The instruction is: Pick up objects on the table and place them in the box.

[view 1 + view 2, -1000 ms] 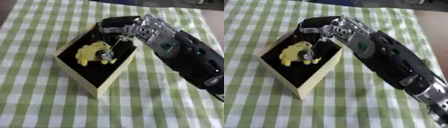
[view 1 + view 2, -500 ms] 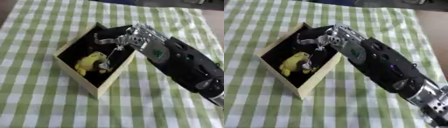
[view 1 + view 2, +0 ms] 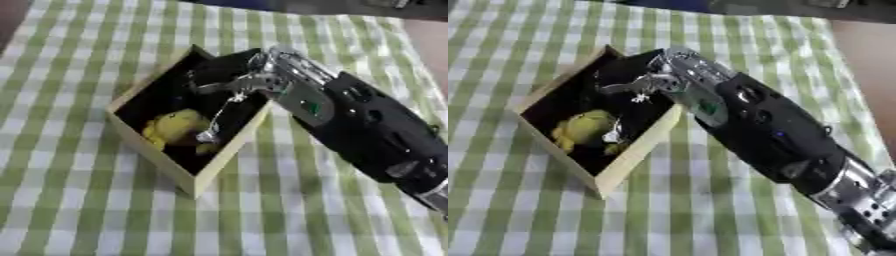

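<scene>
An open cream box (image 3: 229, 156) with a dark inside sits askew on the checked cloth. A yellow soft thing (image 3: 176, 127) lies on the box floor toward its near-left corner. My right hand (image 3: 296, 94) comes in from the lower right and hangs over the box's far-right side. Its fingers (image 3: 224, 116) are spread and straight, and one thin finger points down beside the yellow thing without curling round it. The left hand shows in neither view.
A green-and-white checked cloth (image 3: 87, 215) covers the table all round the box. My black forearm (image 3: 780, 145) crosses the cloth to the right of the box. A bare brown strip (image 3: 872, 55) shows at the far right edge.
The yellow thing has gone from under my right hand's fingers down to the box floor, nearer the front corner. The fingers have spread and no longer hold it.
</scene>
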